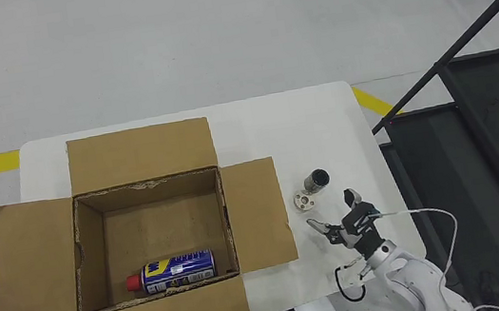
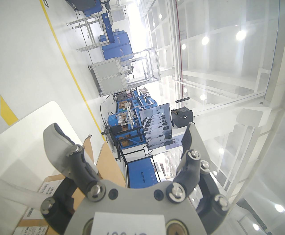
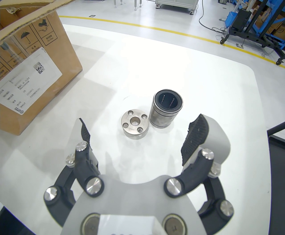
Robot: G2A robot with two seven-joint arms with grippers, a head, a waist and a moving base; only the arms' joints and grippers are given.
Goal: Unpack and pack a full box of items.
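Cardboard box (image 1: 153, 222), brown, all four flaps folded outward, stood over the left and middle of the white table (image 1: 311, 118); its left and near flaps overhung the table's left and near edges. A strip of white top showed along the far edge, and a wider one between the right flap and the right edge.

Spray can (image 1: 172, 272), blue with a red cap, lay on its side in the box along the near wall, cap toward the near-left corner.

Flanged metal disc (image 3: 134, 124) rested flat on the right-hand strip. Linear bearing (image 3: 165, 108), a steel cylinder standing upright with its bore showing, stood just beside the disc on the far side.

Right gripper (image 1: 331, 209) hung near the table's near-right corner, fingers spread wide with nothing between them, short of the disc.

Left gripper (image 2: 122, 125) also had its fingers apart and held nothing. It was tilted up toward the room, beside the box.
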